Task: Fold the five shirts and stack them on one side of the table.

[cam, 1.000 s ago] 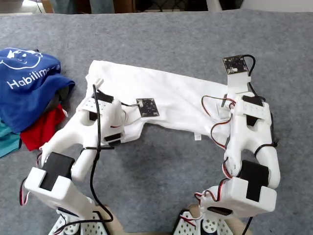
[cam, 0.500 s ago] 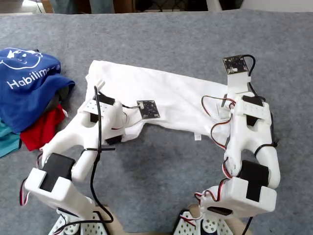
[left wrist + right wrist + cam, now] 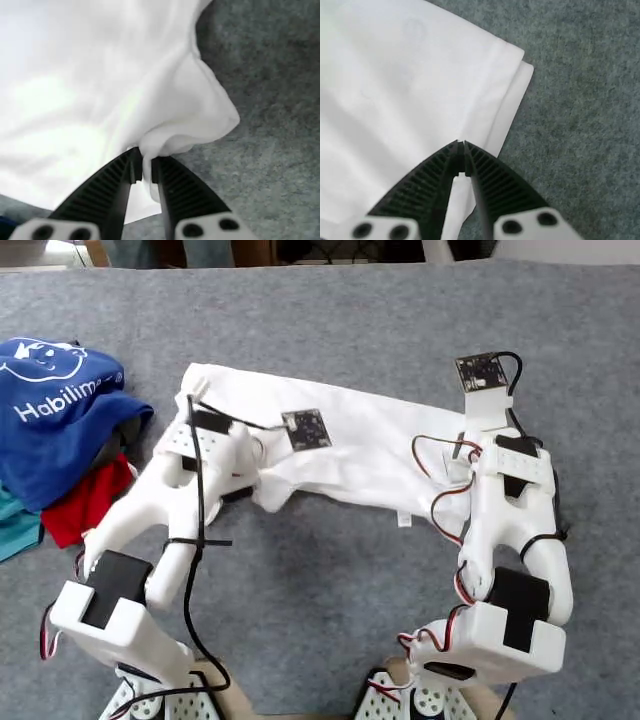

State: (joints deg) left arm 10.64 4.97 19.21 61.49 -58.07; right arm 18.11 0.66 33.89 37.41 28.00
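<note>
— What do we find at the left edge of the grey table (image 3: 330, 330)?

— We find a heap of shirts: a blue shirt (image 3: 60, 410) on top, with a red shirt (image 3: 95, 502) and a teal shirt (image 3: 12, 530) showing beneath it.

— And moving right?

— We see a white shirt (image 3: 370, 445) spread across the middle. The left gripper (image 3: 142, 161) is pinched closed on a bunched fold at the shirt's near edge. At the shirt's right end, the right gripper (image 3: 461, 149) is closed empty over the flat cloth, its fingers touching.
</note>
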